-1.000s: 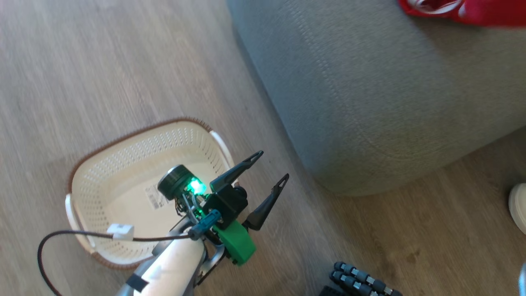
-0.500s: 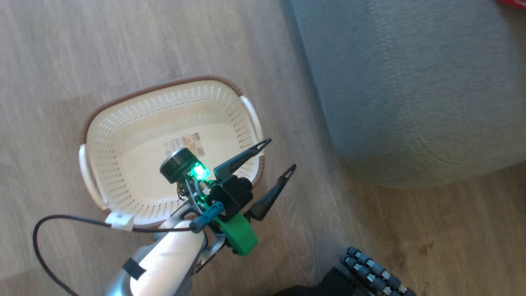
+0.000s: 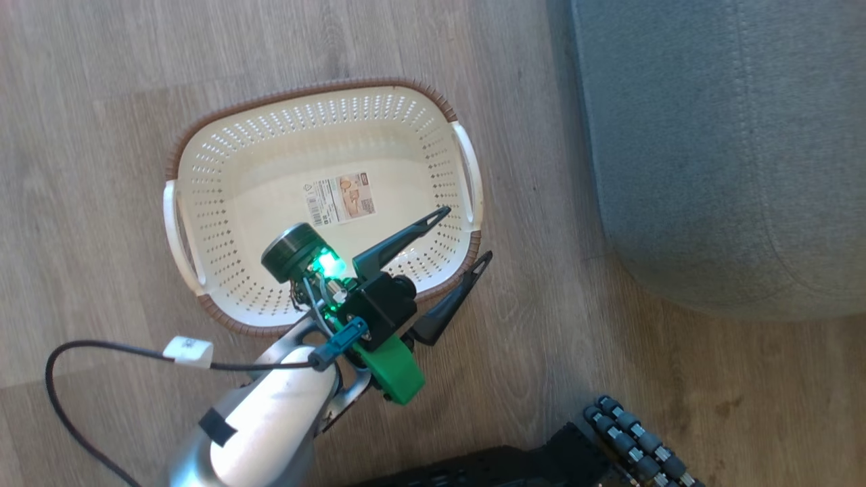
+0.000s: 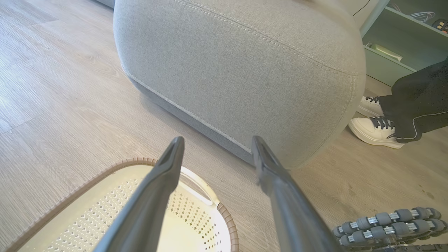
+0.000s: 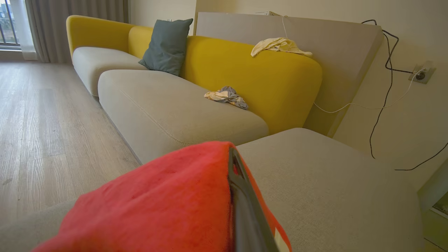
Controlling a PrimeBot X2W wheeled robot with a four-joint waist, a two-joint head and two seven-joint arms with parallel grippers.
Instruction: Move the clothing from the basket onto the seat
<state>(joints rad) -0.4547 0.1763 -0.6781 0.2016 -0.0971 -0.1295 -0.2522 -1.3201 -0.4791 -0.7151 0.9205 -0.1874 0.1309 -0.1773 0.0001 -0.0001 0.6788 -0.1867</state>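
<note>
The cream basket (image 3: 203, 155) stands on the wood floor, holding nothing but its paper label (image 3: 340, 197). My left gripper (image 3: 467, 233) hangs open over the basket's near right rim with nothing between its fingers. In the left wrist view my left gripper (image 4: 217, 143) points at the grey seat (image 4: 245, 70), with the basket rim (image 4: 140, 162) below it. The seat (image 3: 717, 135) fills the right of the head view. In the right wrist view, red clothing (image 5: 157, 203) drapes over my right gripper (image 5: 231, 155), which is shut on it above the seat (image 5: 332, 182).
A person's white shoes (image 4: 372, 127) and dark trouser leg stand beside the seat's corner. My base rollers (image 3: 636, 439) are at the lower right. Beyond the seat runs a yellow-backed sofa (image 5: 245, 70) with a blue-grey pillow (image 5: 168, 45) and small cloths.
The head camera has swung, so the basket now shows whole and the seat sits further right. The red clothing has left the picture's top edge. Both grippers keep their state.
</note>
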